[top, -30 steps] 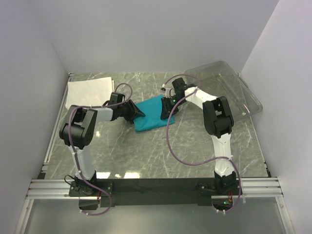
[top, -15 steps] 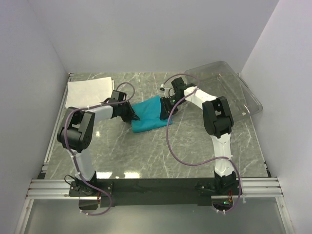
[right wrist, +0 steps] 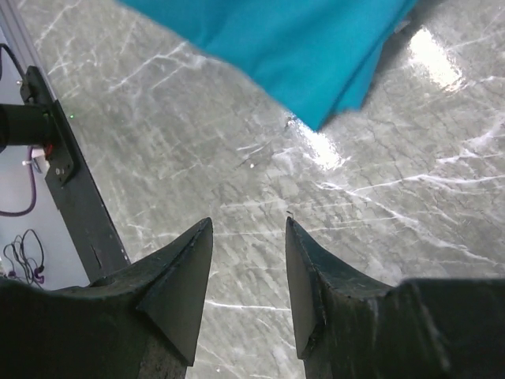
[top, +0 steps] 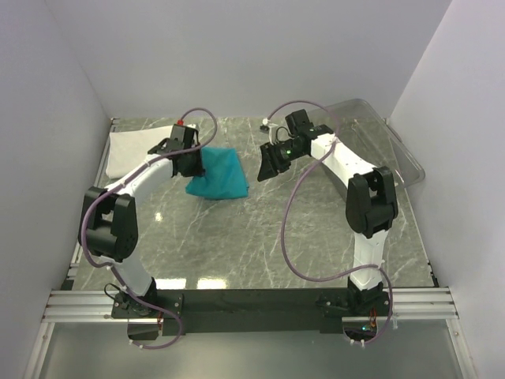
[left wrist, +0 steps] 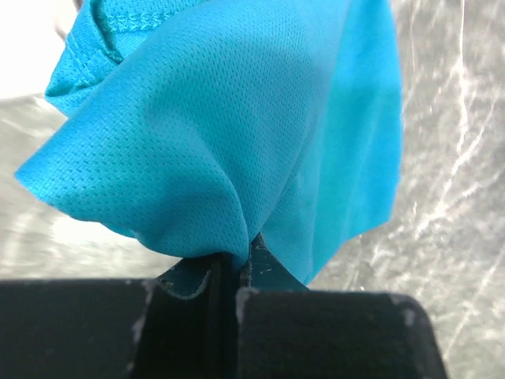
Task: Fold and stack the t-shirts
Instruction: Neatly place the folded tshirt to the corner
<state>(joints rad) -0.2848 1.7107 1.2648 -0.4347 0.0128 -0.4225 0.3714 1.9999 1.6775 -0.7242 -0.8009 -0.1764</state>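
Note:
The folded teal-blue t-shirt (top: 218, 175) hangs from my left gripper (top: 192, 163), which is shut on its left edge and holds it lifted over the table. In the left wrist view the cloth (left wrist: 237, 118) drapes from my closed jaws. The folded white t-shirt (top: 134, 146) lies at the back left of the table, partly behind my left arm. My right gripper (top: 265, 167) is open and empty, a little to the right of the teal shirt. In the right wrist view my right gripper (right wrist: 248, 225) hovers over bare table with the teal cloth (right wrist: 292, 39) ahead.
A clear plastic tray (top: 387, 138) rests at the back right, partly over the table's edge. White walls close in the table on the left, back and right. A black rail (top: 252, 300) with the arm bases runs along the near edge.
My left gripper has lifted the teal shirt and carried it left toward the white shirt. My right gripper has let go of the shirt, opened and risen straight up.

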